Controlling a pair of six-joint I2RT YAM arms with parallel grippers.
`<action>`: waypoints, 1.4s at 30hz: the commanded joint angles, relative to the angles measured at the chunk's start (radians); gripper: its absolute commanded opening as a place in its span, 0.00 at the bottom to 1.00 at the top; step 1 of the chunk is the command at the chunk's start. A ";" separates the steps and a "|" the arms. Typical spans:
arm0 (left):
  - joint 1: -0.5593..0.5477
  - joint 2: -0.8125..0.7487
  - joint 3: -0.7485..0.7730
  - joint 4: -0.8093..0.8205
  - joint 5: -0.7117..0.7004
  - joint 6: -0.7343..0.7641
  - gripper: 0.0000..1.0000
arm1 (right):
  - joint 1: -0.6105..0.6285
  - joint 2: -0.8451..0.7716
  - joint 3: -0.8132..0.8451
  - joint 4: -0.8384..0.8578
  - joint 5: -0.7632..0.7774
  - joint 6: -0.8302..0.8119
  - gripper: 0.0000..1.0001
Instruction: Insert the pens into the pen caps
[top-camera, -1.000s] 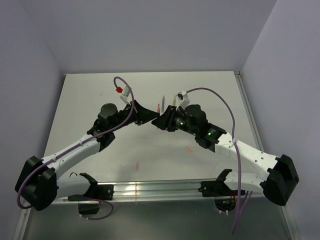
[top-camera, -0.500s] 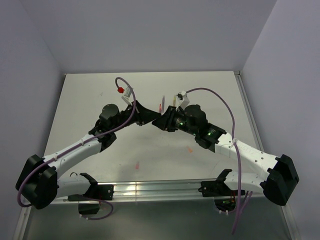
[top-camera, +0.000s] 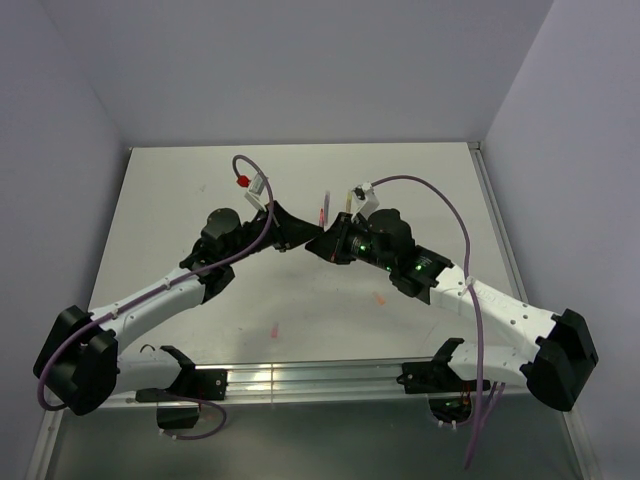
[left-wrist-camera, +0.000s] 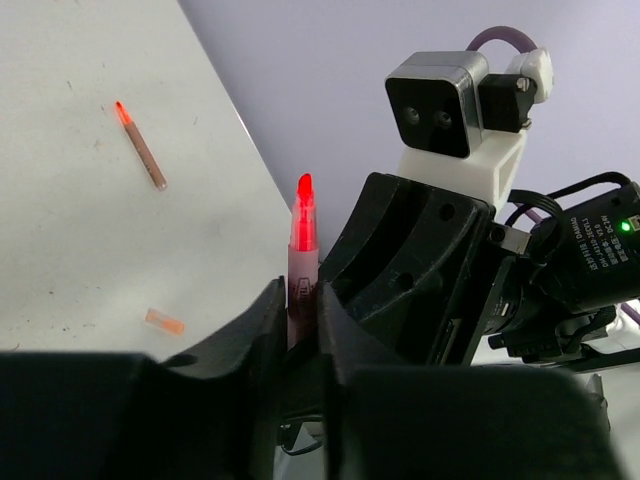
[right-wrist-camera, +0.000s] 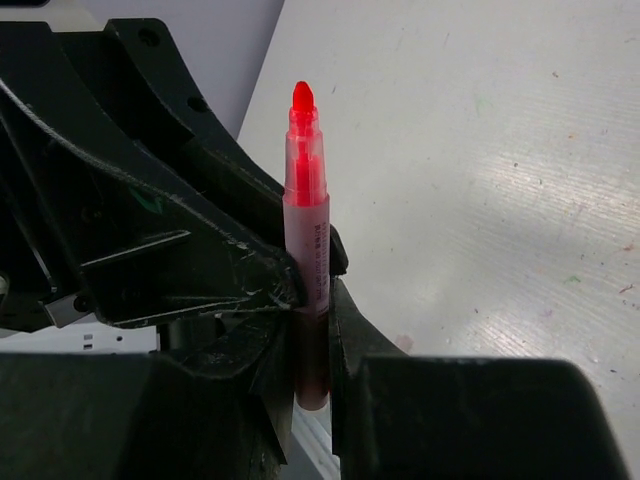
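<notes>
Our two grippers meet above the middle of the tabletop (top-camera: 170, 210), somewhat nearer its far edge than its near one, with wide room toward the left and right edges. An orange cap (left-wrist-camera: 165, 321) and an orange-red pen (left-wrist-camera: 140, 148) lie flat on it, well apart from the fingers. The pink-red pen (right-wrist-camera: 305, 230) stands upright between both pairs of fingers, tip up. The right gripper (right-wrist-camera: 312, 295) is clamped on its barrel, while the left gripper (left-wrist-camera: 300, 292) flanks it narrowly, and we cannot tell whether it presses.
</notes>
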 joint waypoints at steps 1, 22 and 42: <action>-0.008 0.000 0.010 0.026 0.014 0.014 0.25 | 0.007 -0.021 0.044 0.003 0.035 -0.023 0.00; -0.008 -0.279 0.087 -0.866 -0.504 0.175 0.42 | -0.003 -0.195 -0.008 -0.146 0.099 -0.109 0.00; -0.448 -0.158 -0.081 -1.184 -0.831 -0.280 0.42 | -0.006 -0.374 -0.172 -0.204 0.047 -0.129 0.00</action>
